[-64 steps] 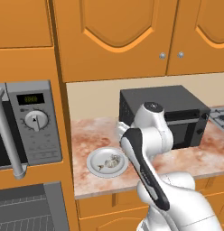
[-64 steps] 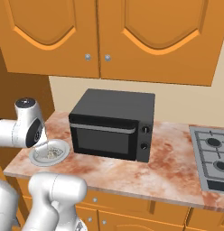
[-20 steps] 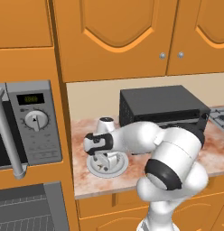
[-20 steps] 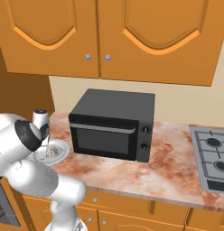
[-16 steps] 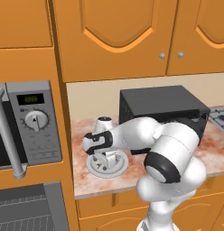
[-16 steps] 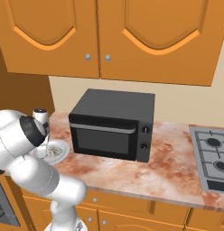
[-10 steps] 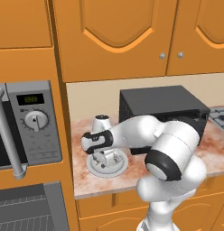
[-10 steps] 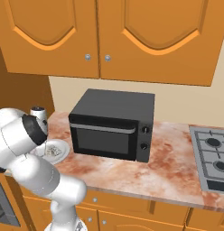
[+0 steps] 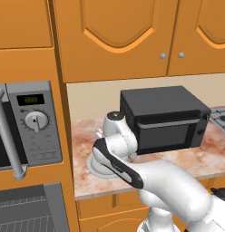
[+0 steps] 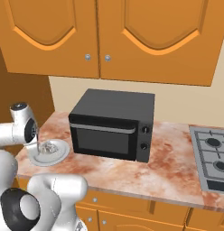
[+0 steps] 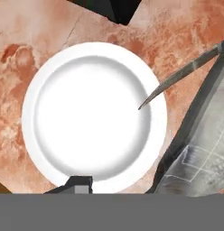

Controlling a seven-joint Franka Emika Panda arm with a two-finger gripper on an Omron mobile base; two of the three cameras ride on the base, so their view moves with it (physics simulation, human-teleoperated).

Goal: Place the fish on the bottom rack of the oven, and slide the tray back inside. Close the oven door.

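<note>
**Fingers around the fish, above the plate**

My gripper (image 10: 38, 145) points down over the white plate (image 11: 37, 90) on the marbled counter (image 11: 190, 36). The jaws stand about half-way in. One dark fingertip (image 11: 78, 182) shows at the plate's near rim. The fish (image 11: 195, 153) is right at my fingers, on the side opposite that tip. It looms large and close, and its thin pointed end reaches in over the plate's bowl. There is a gap between that tip and the fish, and I cannot tell whether I have it gripped. The plate's middle, straight below my gripper, is bare. The black box (image 10: 111, 124) stands just beyond, to my right. The oven's rack (image 9: 19, 213) lies low down, well off to my left.
</note>
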